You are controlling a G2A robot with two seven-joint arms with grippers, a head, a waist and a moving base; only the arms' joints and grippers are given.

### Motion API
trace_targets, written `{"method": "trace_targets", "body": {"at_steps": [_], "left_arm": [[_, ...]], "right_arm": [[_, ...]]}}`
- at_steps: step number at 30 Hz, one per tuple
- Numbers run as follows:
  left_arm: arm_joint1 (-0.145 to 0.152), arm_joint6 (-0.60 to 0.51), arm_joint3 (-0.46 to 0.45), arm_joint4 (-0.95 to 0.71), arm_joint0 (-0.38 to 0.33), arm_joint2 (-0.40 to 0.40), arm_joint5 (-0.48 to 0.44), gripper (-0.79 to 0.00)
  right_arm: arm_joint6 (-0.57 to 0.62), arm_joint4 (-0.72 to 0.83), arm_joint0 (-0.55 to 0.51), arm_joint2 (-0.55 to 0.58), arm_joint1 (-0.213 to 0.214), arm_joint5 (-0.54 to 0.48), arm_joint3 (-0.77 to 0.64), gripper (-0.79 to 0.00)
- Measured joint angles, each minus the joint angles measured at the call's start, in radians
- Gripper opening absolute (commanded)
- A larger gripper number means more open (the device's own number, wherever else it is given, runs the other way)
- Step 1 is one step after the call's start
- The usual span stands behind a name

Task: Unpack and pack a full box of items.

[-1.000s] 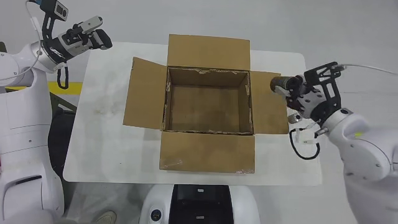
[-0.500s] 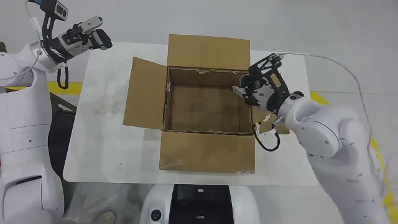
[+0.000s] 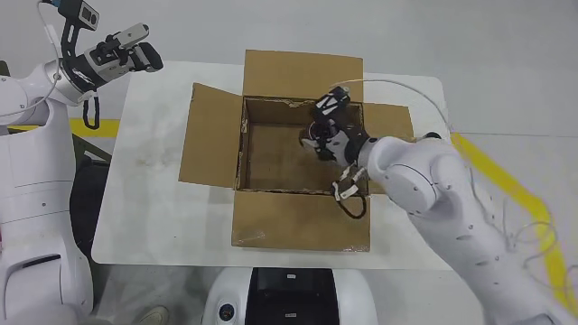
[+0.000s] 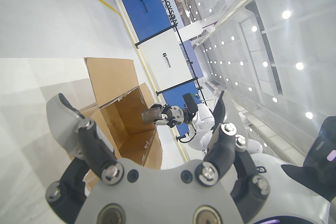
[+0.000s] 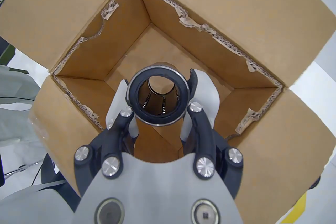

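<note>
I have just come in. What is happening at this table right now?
The robot seems to be packing. Its right gripper is shut on a metal linear bearing and holds it over the opening of the cardboard box, toward the far wall. The bearing is not yet set down. The left gripper is open and holds nothing, by the table's far left corner.

R gripper (image 3: 321, 132) w/ bearing sleeve (image 5: 157, 95): shifted from beyond R flap to over box (image 3: 302, 220) interior, nr far wall.
</note>
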Motion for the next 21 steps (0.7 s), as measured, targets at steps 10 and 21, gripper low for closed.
{"method": "trace_targets", "body": {"at_steps": [10,21], "left_arm": [[0.0,0.0,0.0,0.0,0.0,0.0,0.0,0.0],[0.0,0.0,0.0,0.0,0.0,0.0,0.0,0.0]], "right_arm": [[0.024,0.026,0.148,-0.177,-0.059,0.022,0.177,-0.785],[-0.005,0.063,0.255,-0.326,-0.136,0.044,0.376,-0.785]]}}
